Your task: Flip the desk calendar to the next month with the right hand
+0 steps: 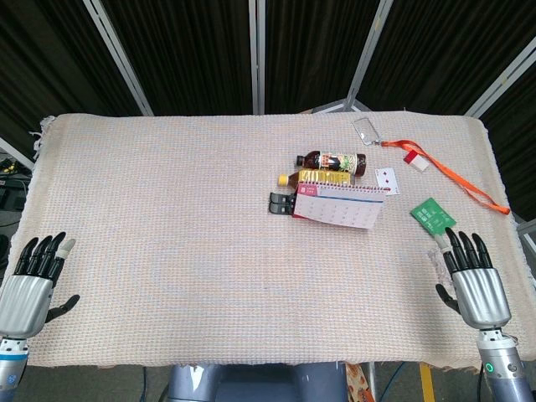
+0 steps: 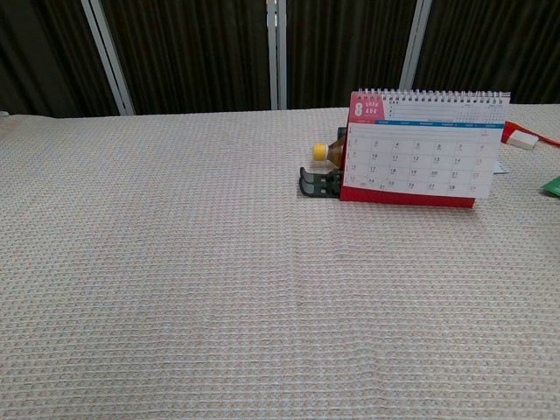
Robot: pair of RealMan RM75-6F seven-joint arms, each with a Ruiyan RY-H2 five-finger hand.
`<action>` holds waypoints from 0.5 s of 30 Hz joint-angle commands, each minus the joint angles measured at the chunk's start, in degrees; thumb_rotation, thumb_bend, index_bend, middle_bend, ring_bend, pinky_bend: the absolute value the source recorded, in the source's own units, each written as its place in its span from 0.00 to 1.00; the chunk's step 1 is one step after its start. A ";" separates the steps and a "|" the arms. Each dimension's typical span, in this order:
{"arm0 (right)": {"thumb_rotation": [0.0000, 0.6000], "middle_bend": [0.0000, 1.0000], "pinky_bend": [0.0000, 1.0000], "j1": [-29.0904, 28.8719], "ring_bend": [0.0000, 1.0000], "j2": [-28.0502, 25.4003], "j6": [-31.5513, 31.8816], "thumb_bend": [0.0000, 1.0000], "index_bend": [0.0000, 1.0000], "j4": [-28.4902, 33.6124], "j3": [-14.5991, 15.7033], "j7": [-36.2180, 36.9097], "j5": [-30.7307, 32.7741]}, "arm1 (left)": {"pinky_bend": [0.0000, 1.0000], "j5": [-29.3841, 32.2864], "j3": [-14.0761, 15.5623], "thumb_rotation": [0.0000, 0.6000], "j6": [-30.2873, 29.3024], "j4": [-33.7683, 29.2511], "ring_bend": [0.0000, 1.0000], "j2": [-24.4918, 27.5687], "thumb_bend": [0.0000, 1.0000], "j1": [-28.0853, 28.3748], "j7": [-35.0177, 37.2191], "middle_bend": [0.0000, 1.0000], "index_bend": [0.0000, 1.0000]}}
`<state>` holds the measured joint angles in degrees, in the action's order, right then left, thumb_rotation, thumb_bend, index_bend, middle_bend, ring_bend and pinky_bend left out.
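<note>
The desk calendar (image 1: 339, 206) (image 2: 422, 150) stands upright right of the table's middle, its red-and-white month page with a spiral top facing me. My right hand (image 1: 474, 278) hovers above the table's near right edge, fingers straight and apart, holding nothing, well short of the calendar. At the near left edge hovers my left hand (image 1: 32, 280), fingers likewise spread and empty. Neither hand shows in the chest view.
A bottle (image 1: 332, 161) lies behind the calendar, with a yellow-capped one (image 1: 311, 177) and a black clip (image 1: 281, 203) (image 2: 320, 183) at its left. A playing card (image 1: 387, 179), green card (image 1: 433, 216), orange lanyard with badge (image 1: 444, 173) and small red-and-white block sit to the right on the woven cloth (image 1: 167, 218).
</note>
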<state>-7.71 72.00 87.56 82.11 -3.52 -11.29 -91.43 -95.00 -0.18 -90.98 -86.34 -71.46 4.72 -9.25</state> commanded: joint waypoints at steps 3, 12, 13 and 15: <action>1.00 0.00 0.00 0.03 0.00 0.04 0.13 0.17 0.00 0.02 0.03 -0.21 -0.13 | 0.00 0.07 -0.03 1.00 0.04 0.02 0.00 0.04 0.09 0.03 0.17 0.00 0.00; 1.00 0.03 0.01 -0.15 0.03 -0.14 -0.39 0.17 0.01 1.17 0.05 0.82 0.07 | 0.00 0.11 -0.17 1.00 -0.34 -0.18 0.00 0.24 0.09 -0.08 0.48 0.00 0.00; 1.00 0.09 0.05 -0.26 0.08 -0.09 -0.50 0.17 0.02 1.44 -0.05 1.01 0.14 | 0.00 0.22 -0.21 1.00 -0.31 -0.19 0.00 0.28 0.09 -0.08 0.63 0.00 0.00; 1.00 0.37 0.29 -0.59 0.38 0.35 -0.43 0.17 0.07 2.29 -0.85 0.97 0.72 | 0.00 0.52 -0.38 1.00 -0.20 -0.14 0.00 0.37 0.09 -0.01 0.97 0.00 0.00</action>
<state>-8.09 72.09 87.12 83.97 -3.94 -10.30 -91.06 -94.53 -0.51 -91.22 -86.49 -71.13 4.69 -8.33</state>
